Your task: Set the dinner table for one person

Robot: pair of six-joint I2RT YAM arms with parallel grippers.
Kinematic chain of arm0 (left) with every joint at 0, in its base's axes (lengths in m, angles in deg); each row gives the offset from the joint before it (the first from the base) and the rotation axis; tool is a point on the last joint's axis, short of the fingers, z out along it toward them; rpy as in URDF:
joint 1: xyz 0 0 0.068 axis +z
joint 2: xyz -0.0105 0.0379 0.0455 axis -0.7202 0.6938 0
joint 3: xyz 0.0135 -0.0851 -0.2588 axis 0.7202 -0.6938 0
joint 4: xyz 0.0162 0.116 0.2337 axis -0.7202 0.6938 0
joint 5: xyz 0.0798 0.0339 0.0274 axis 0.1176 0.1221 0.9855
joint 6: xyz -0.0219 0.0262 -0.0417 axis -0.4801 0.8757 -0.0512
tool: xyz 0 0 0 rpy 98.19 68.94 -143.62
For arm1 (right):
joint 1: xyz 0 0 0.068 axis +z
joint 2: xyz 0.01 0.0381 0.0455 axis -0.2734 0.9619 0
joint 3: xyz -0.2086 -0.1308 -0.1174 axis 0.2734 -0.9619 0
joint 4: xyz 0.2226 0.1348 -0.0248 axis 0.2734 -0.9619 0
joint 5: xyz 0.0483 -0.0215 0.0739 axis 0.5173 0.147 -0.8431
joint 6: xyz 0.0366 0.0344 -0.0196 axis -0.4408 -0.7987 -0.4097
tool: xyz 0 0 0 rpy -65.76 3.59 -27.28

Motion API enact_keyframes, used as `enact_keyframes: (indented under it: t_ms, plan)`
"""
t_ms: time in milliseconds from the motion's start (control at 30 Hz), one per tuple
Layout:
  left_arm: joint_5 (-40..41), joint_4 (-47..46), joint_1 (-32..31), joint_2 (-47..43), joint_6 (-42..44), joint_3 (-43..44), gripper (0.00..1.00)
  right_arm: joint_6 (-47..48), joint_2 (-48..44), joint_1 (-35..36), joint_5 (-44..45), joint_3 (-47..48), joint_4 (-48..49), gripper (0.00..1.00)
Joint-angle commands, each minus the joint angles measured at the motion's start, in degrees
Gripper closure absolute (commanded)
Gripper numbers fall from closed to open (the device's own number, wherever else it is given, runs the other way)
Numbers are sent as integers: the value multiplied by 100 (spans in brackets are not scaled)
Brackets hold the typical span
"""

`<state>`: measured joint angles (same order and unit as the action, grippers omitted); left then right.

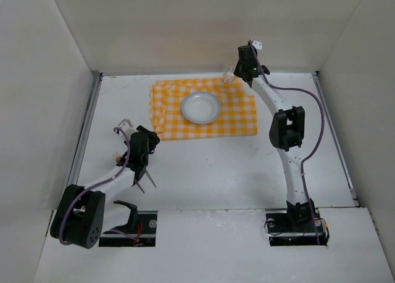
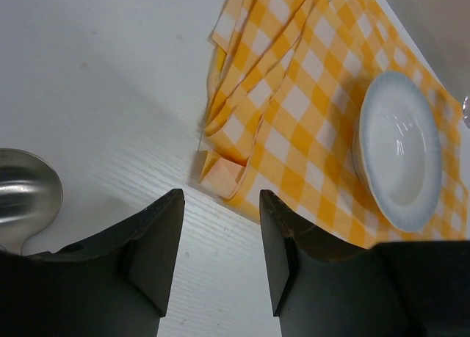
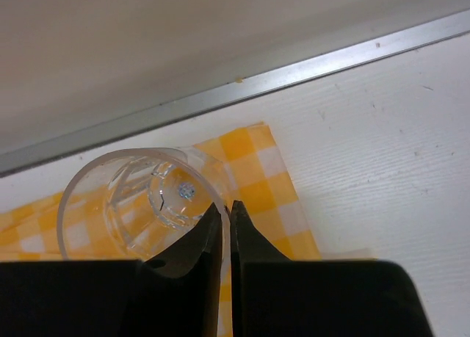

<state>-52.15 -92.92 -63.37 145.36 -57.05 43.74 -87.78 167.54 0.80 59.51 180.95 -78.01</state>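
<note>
The white dinner table (image 1: 216,172) carries an orange-and-white checked cloth (image 1: 237,116) with a white plate (image 1: 200,107) on it. My right gripper (image 1: 239,72) is shut on the rim of a clear glass (image 1: 229,75), holding it tilted over the cloth's far right corner. In the right wrist view the gripper (image 3: 226,208) pinches the glass (image 3: 139,197) wall above the cloth (image 3: 253,175). My left gripper (image 1: 150,144) is open and empty just off the cloth's near left corner. In its wrist view the gripper (image 2: 220,197) faces the cloth (image 2: 294,109) and plate (image 2: 400,150); a metal spoon bowl (image 2: 26,194) shows at the left.
Thin metal utensils (image 1: 148,181) lie by the left arm. Metal rails (image 1: 86,129) edge the table, with white walls close behind; one rail (image 3: 242,91) runs just past the glass. The cloth's left edge (image 2: 235,124) is folded and rumpled.
</note>
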Motion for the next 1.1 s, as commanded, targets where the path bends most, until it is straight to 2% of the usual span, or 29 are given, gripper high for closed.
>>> enact_keyframes:
  t_ms: [0,400,467,633,867,1067]
  plan:
    - [65,-274,-15,1,-21,18,57,-36,229,8,-85,827,-985,97]
    - [65,-247,47,10,-21,9,56,-97,467,25,-68,872,-1294,94]
    - [65,-247,47,-16,-21,9,56,-97,502,16,-50,872,-1329,89]
    - [65,-230,65,-104,-21,-8,53,-115,458,25,-42,855,-1294,60]
    - [91,-221,73,-113,6,-8,51,-133,160,34,-112,811,-1259,51]
    - [152,-72,100,-358,119,0,51,-54,-893,34,-182,136,-899,38]
